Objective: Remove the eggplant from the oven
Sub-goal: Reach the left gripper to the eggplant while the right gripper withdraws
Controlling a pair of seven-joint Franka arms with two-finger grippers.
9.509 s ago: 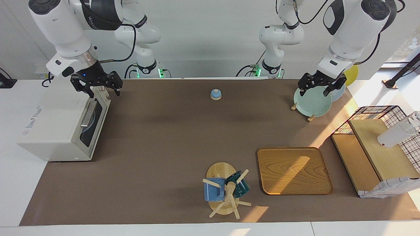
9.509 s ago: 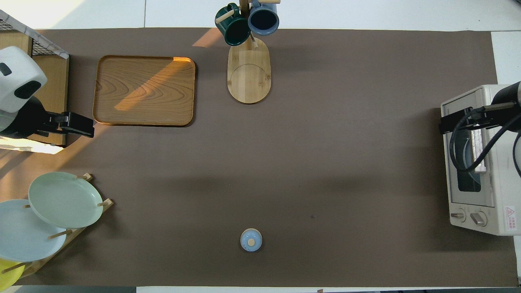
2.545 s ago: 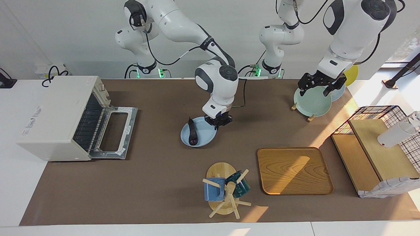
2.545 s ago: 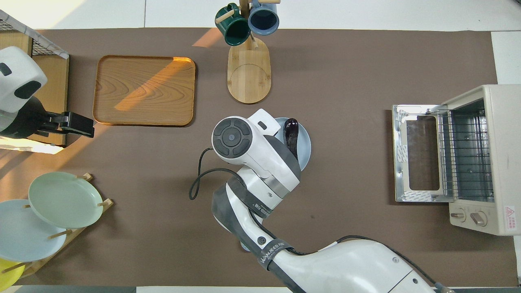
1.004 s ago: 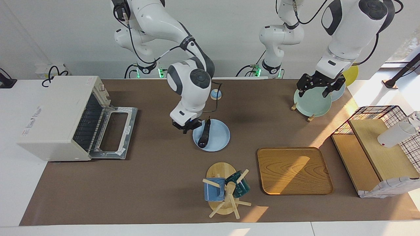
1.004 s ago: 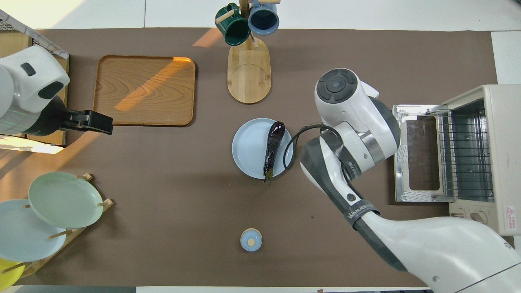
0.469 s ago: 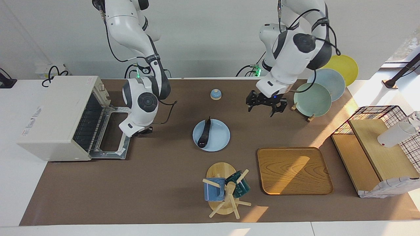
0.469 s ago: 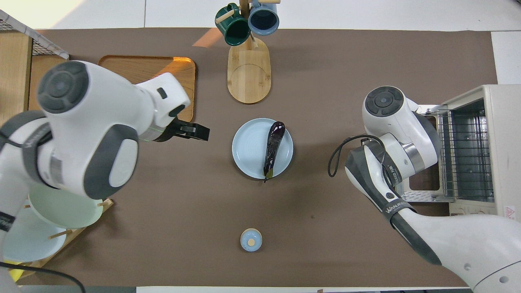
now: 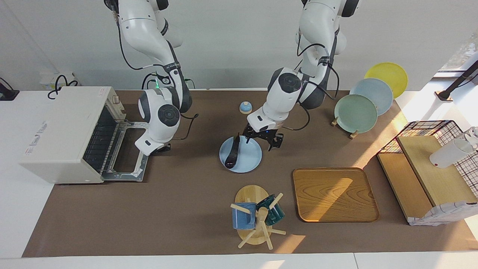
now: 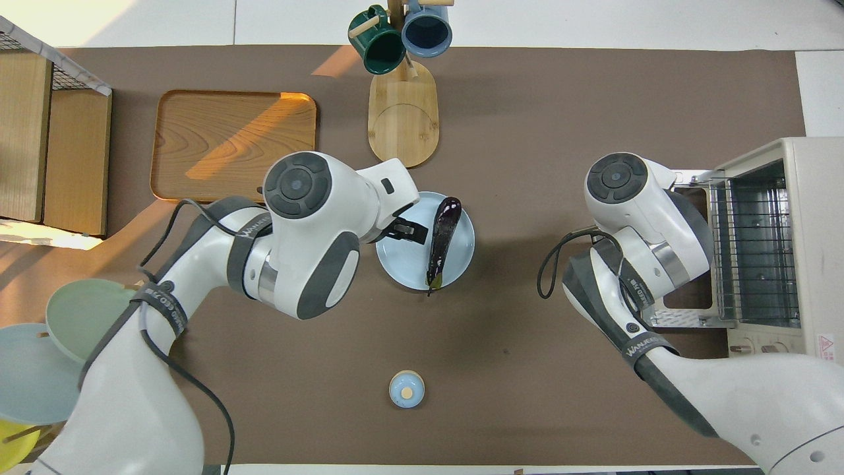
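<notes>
The left end effector [image 9: 264,141] has swung over from near the plate rack and now hangs over the light blue plate [image 9: 249,160]. Its fingers are spread open and hold nothing. The right end effector [image 9: 161,148] has stayed beside the open door of the oven [image 9: 59,132]; I cannot tell if it is open or closed. The eggplant [image 9: 232,152] lies on the plate in the middle of the tabletop [image 9: 179,209], out of the oven.
</notes>
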